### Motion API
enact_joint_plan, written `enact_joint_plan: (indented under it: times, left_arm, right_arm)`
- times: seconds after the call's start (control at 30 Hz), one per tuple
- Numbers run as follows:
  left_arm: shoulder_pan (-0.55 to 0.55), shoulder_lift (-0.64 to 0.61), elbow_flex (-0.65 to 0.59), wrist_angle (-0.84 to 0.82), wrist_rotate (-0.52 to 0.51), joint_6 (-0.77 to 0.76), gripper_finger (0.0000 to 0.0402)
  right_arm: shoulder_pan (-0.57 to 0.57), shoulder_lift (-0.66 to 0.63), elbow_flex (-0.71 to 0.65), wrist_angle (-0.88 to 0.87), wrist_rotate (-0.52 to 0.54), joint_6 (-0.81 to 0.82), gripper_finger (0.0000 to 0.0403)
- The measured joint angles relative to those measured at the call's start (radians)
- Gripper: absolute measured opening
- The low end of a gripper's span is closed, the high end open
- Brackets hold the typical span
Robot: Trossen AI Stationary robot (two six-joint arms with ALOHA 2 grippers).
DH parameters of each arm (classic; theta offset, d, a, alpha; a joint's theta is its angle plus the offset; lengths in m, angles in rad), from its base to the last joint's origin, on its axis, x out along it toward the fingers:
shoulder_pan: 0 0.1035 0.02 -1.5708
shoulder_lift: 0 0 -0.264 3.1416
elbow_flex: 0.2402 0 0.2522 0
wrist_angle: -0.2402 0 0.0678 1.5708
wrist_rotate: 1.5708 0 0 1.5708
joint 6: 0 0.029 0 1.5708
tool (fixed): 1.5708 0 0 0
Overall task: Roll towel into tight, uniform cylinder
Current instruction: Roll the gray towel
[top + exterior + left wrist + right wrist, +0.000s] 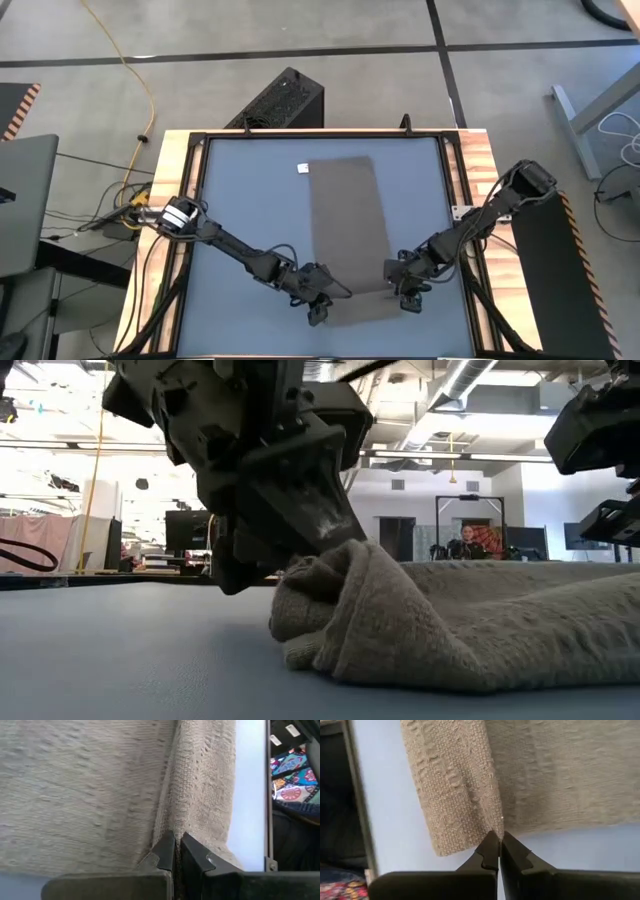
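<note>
At the near edge of the blue-grey table [240,200], both grippers sit low on the near end of the towel [345,215], one at each of its near corners. The left gripper [318,303] is at the towel's near left corner, its fingers [165,851] pinched together on a fold of the weave — the cloth bunches up right at the tips and climbs away in a ridge. The right gripper [408,293] is at the near right corner, its fingers [492,847] likewise closed tight, nipping the edge where the folded-over flap meets the flat cloth. In the low view the lifted end of the towel forms a soft, lumpy fold beneath the dark gripper, resting on the tabletop. From there the towel runs away across the middle of the table as a flat taupe strip, lying straight, to its far end — where a small white tag [302,168] sits just beside the far left corner. Beyond the table, a person [468,543] shows far back in the room.
</note>
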Motion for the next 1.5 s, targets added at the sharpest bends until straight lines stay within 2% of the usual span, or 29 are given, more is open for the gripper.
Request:
enact_joint_plan:
  times: [0.2,0.27,0.43,0.63,0.73,0.87,1.03,1.23,1.37,1.5]
  left_arm:
    - [0.012,0.0,-0.004,-0.014,0.077,0.015,0.0]
    - [0.011,0.0,-0.002,-0.011,0.084,0.015,0.0]
    - [0.011,0.0,-0.002,-0.018,0.084,0.015,0.0]
    - [0.011,0.0,-0.001,-0.021,0.08,0.039,0.0]
    - [0.015,0.0,-0.001,-0.021,0.079,0.072,0.0]
    - [0.028,0.0,-0.001,-0.022,0.107,0.125,0.0]
    - [0.042,0.0,-0.001,-0.022,0.129,0.19,0.0]
    - [0.052,0.0,-0.001,-0.019,0.129,0.202,0.0]
    - [0.057,0.001,-0.001,-0.007,0.125,0.224,0.0008]
    - [0.059,0.002,-0.001,-0.006,0.126,0.253,0.0035]
  right_arm:
    - [0.001,-0.002,-0.004,-0.025,-0.001,-0.026,0.0072]
    - [-0.005,-0.002,0.002,-0.045,-0.006,-0.049,0.0097]
    - [-0.026,-0.002,0.049,-0.236,-0.006,-0.088,0.0157]
    - [0.032,-0.034,0.067,-0.222,0.0,-0.094,0.0205]
    - [0.098,-0.056,0.067,-0.178,0.045,-0.071,0.0211]
    - [0.196,-0.071,0.067,-0.108,0.19,-0.056,0.0208]
    - [0.311,-0.044,0.067,0.046,0.387,-0.217,0.0201]
    - [0.357,-0.001,0.068,0.145,0.487,-0.405,0.0199]
    - [0.342,0.033,0.068,0.176,0.527,-0.45,0.0199]
    - [0.325,0.086,0.068,0.207,0.53,-0.473,0.0199]
